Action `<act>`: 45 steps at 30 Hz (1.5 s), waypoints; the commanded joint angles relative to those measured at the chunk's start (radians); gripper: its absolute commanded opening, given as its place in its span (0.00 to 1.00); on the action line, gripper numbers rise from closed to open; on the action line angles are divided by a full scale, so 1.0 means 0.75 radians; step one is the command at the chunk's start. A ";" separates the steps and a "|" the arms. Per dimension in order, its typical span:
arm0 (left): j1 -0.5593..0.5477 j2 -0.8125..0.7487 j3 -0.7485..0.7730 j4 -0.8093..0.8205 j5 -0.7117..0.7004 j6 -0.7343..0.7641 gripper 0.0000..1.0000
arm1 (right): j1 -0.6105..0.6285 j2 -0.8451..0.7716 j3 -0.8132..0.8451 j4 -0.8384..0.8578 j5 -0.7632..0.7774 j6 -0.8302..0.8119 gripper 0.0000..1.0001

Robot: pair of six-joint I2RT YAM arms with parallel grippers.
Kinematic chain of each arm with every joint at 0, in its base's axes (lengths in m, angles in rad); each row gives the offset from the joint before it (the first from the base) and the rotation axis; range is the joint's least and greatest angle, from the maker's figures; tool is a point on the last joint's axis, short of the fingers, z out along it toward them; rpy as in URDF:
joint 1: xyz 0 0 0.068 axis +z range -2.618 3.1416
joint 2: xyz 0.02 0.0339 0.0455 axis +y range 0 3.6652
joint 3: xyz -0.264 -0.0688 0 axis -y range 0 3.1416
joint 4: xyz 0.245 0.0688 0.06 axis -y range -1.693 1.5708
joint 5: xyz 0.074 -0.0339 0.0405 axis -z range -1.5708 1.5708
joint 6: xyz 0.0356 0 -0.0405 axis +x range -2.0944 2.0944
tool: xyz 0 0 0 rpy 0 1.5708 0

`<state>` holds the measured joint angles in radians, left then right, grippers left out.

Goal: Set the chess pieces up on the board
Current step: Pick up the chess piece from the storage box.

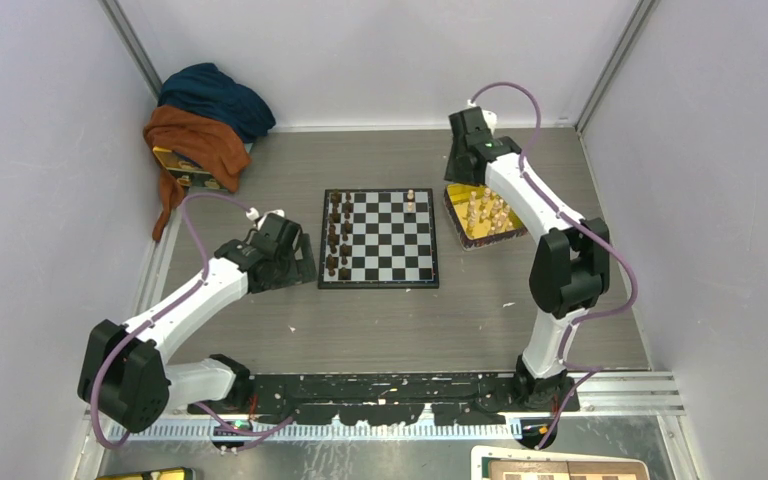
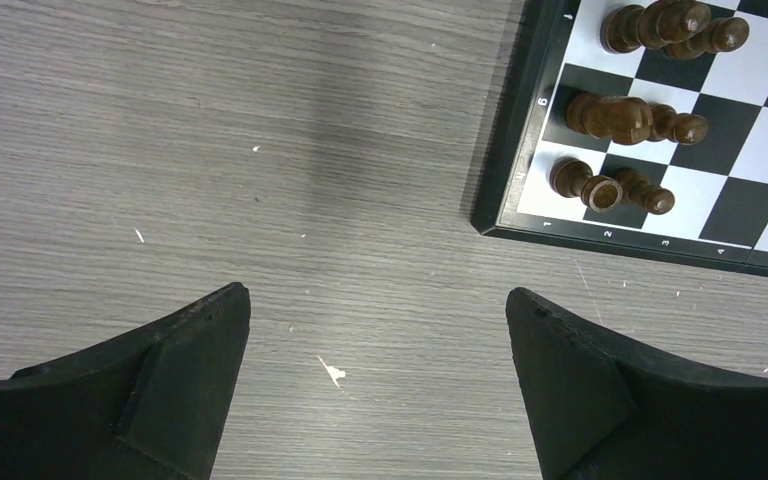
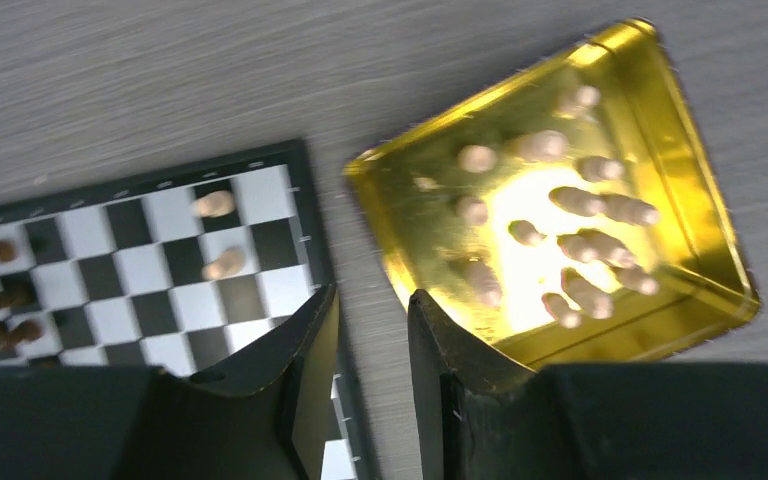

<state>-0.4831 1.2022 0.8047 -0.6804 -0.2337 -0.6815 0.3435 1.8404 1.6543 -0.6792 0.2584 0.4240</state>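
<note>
The board (image 1: 378, 283) lies mid-table, with dark brown pieces (image 1: 338, 235) along its left side. Two light-tan chess pieces (image 3: 215, 204) stand on its right side and also show in the top view (image 1: 411, 198). Several more light-tan pieces (image 3: 580, 200) lie in the shiny yellow tray (image 3: 700, 230) to the board's right. My right gripper (image 3: 372, 296) hovers over the table strip between board and tray, its jaws a little apart and empty. My left gripper (image 2: 378, 300) is wide open and empty over bare table just off the board's left corner (image 2: 520, 200).
A heap of blue and orange cloth (image 1: 205, 125) lies at the back left corner. The yellow tray (image 1: 460, 225) sits close to the board's right edge. Dark pieces (image 2: 610, 190) stand near the board corner by the left gripper. Walls enclose the table.
</note>
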 commanded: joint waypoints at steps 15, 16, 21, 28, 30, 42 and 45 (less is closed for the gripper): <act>0.002 0.019 0.047 0.058 0.010 -0.030 1.00 | -0.230 0.033 -0.256 0.106 0.014 0.160 0.33; 0.002 0.019 0.044 0.058 0.011 -0.033 1.00 | -0.236 0.035 -0.263 0.111 0.012 0.163 0.33; 0.002 0.009 0.032 0.061 0.017 -0.040 1.00 | -0.256 0.051 -0.278 0.127 0.000 0.180 0.32; 0.002 0.010 0.029 0.060 0.015 -0.041 1.00 | -0.286 0.092 -0.272 0.143 -0.028 0.187 0.31; 0.002 0.014 0.030 0.060 0.015 -0.042 1.00 | -0.289 0.105 -0.271 0.146 -0.035 0.187 0.31; 0.002 0.045 0.036 0.068 0.016 -0.049 1.00 | -0.299 0.176 -0.242 0.163 -0.058 0.183 0.31; 0.002 0.054 0.038 0.072 0.017 -0.049 1.00 | -0.303 0.192 -0.233 0.165 -0.062 0.181 0.31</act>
<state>-0.4835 1.2358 0.8150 -0.6647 -0.2230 -0.7040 0.1238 1.9720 1.4403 -0.5865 0.2150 0.5526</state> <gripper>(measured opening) 0.996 0.309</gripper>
